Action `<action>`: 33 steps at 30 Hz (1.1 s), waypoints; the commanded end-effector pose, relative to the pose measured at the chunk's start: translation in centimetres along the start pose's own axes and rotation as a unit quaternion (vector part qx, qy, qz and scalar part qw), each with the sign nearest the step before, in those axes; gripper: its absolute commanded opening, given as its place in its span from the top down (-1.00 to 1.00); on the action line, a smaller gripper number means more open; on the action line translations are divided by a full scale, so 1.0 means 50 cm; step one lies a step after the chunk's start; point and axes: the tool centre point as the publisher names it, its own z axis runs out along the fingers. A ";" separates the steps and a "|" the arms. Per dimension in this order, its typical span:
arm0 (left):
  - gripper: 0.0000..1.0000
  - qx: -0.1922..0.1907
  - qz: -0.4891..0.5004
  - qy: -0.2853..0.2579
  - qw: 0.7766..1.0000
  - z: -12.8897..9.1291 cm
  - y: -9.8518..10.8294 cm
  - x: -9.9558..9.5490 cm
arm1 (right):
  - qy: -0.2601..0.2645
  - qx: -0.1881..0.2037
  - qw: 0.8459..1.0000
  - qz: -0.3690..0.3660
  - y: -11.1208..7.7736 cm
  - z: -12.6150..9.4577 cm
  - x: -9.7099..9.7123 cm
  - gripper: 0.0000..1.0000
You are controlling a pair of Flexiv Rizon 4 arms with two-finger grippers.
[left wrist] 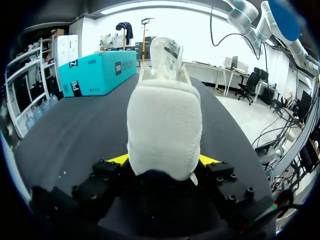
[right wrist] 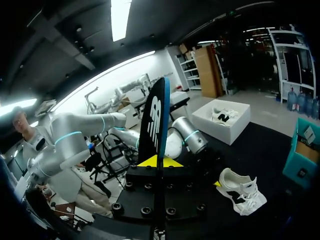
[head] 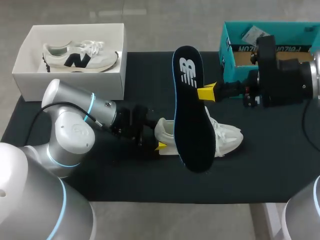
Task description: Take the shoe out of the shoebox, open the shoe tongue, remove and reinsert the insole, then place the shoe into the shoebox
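- L gripper (left wrist: 162, 161): jaws clamped on heel of shoe (head: 227, 137); shoe mid-table on mat (head: 270, 170), toe right.
- R gripper (head: 206, 93): jaws pinching insole (head: 190, 115), held up over shoe.
- White box (head: 70, 85) far left.

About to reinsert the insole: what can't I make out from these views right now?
- Opening of the shoe: in the head view the insole, held by the right tool, covers its middle; the left wrist view shows the heel and raised tongue.
- Tips of the left tool: mostly behind the heel in the left wrist view.
- Inside of the teal box: in the head view the right arm covers it and the edge cuts it off.
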 end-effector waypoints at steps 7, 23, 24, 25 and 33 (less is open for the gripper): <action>1.00 -0.001 0.000 -0.001 1.000 0.000 -0.001 0.001 | -0.214 -0.012 0.977 0.004 0.007 -0.008 0.073 1.00; 1.00 -0.001 0.000 -0.001 1.000 0.000 -0.001 0.001 | -0.226 0.001 0.974 0.004 0.026 -0.039 0.078 1.00; 1.00 -0.001 0.000 -0.001 1.000 0.000 -0.001 0.001 | -0.226 0.001 0.974 0.004 0.026 -0.039 0.078 1.00; 1.00 -0.001 0.000 -0.001 1.000 0.000 -0.001 0.001 | -0.226 0.001 0.974 0.004 0.026 -0.039 0.078 1.00; 1.00 -0.001 0.000 -0.001 1.000 0.000 -0.001 0.001 | -0.226 0.001 0.974 0.004 0.026 -0.039 0.078 1.00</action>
